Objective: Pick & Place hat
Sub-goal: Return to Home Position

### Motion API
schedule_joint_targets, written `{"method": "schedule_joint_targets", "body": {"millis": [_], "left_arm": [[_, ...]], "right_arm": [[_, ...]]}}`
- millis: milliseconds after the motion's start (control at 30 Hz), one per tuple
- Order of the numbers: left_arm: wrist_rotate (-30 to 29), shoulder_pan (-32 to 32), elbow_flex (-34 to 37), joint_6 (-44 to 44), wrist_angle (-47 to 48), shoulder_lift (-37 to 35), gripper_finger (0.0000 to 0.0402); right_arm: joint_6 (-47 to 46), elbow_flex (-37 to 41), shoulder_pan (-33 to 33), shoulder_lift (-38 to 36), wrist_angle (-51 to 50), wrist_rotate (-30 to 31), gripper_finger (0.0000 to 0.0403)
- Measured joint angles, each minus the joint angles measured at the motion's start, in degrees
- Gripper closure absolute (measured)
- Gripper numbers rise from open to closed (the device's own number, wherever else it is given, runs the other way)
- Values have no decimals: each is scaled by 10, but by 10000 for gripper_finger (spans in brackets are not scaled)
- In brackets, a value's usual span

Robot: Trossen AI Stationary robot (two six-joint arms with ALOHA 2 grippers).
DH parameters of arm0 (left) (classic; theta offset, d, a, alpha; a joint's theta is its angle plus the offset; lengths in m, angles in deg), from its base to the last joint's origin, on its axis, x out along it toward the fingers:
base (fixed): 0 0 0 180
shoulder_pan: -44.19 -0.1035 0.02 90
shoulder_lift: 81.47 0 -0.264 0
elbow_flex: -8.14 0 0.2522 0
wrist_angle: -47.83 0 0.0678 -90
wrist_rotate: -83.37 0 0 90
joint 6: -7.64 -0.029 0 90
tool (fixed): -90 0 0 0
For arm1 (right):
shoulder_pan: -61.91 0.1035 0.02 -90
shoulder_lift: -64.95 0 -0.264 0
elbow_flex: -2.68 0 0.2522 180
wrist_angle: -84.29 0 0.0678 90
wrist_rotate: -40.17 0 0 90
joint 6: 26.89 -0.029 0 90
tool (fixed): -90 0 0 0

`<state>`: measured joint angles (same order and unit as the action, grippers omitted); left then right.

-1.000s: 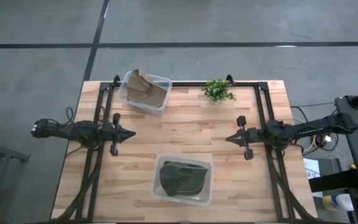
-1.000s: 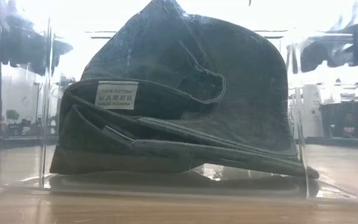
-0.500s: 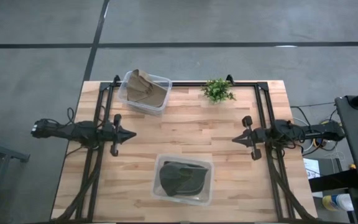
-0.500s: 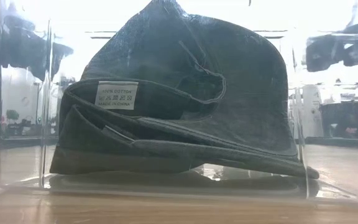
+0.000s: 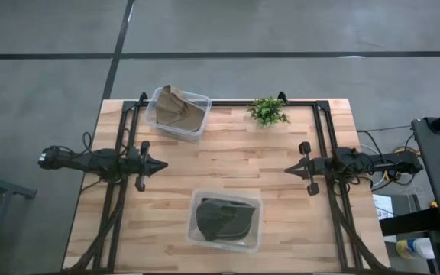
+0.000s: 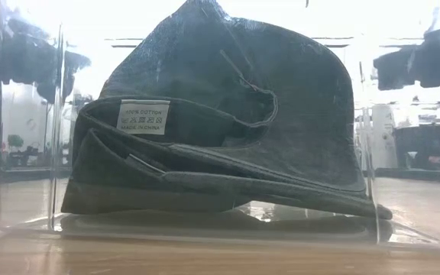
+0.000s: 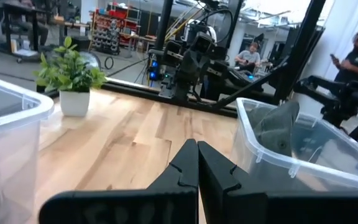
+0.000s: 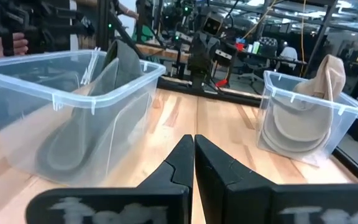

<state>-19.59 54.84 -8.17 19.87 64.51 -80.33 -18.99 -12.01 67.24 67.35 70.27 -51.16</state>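
At opposite table (image 5: 235, 153) sides, left jaws and right jaws are pressed shut, empty, facing each other. Brown caps (image 5: 174, 108) lie in the far bin (image 5: 203, 99) near the left jaws; the near bin (image 5: 228, 193), between both, holds a dark cap (image 5: 224, 220).

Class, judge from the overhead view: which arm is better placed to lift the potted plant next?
Probably the right: the potted plant stands right of centre, nearer the right gripper than the left gripper. Both are shut, holding nothing.

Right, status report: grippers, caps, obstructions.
Left gripper shut, empty, left side. Right gripper shut, empty, right side. Brown caps in far transparent bin. Potted plant at far edge, clear of both.
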Motion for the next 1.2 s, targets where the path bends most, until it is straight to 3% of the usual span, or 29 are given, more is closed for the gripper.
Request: {"method": "schedule_joint_targets", "body": {"millis": [1200], "left_arm": [[-2, 0, 0, 15, 5, 3, 401]], "right_arm": [[-33, 0, 0, 11, 0, 0, 394]]}}
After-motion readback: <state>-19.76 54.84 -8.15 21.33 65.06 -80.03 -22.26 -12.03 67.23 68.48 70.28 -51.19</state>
